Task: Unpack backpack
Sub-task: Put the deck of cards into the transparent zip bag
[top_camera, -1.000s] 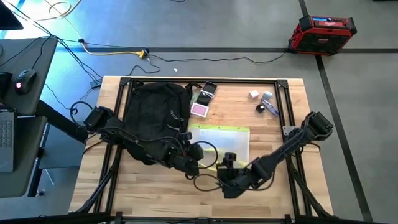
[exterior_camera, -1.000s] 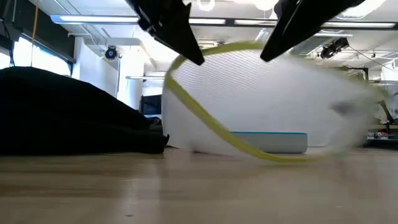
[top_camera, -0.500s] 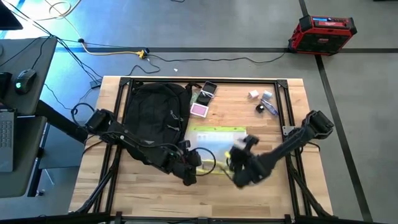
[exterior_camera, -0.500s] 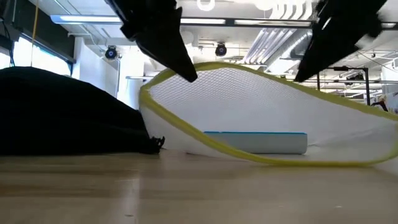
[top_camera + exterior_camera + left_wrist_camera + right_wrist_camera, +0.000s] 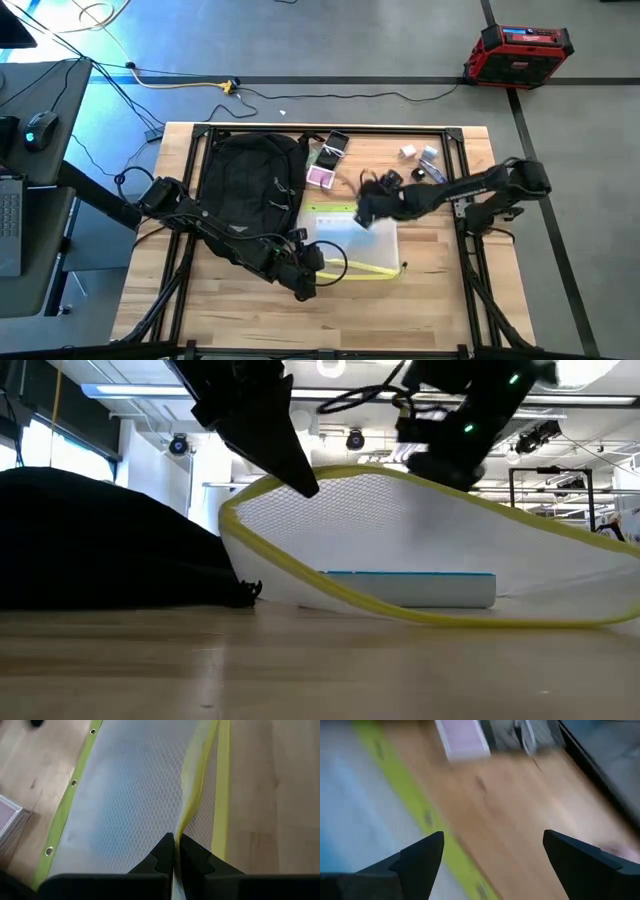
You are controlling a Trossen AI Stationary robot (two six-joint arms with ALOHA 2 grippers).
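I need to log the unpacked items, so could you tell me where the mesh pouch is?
In the high view the yellow-trimmed mesh pouch lies mid-table, just right of the backpack, its near edge pinched by the left gripper.

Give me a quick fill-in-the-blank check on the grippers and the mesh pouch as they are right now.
1. The left gripper is ____ on the mesh pouch's yellow edge.
2. The right gripper has its fingers ____ and holds nothing.
3. The backpack lies on the table's ____ side in the high view.

Missing words: shut; open; left
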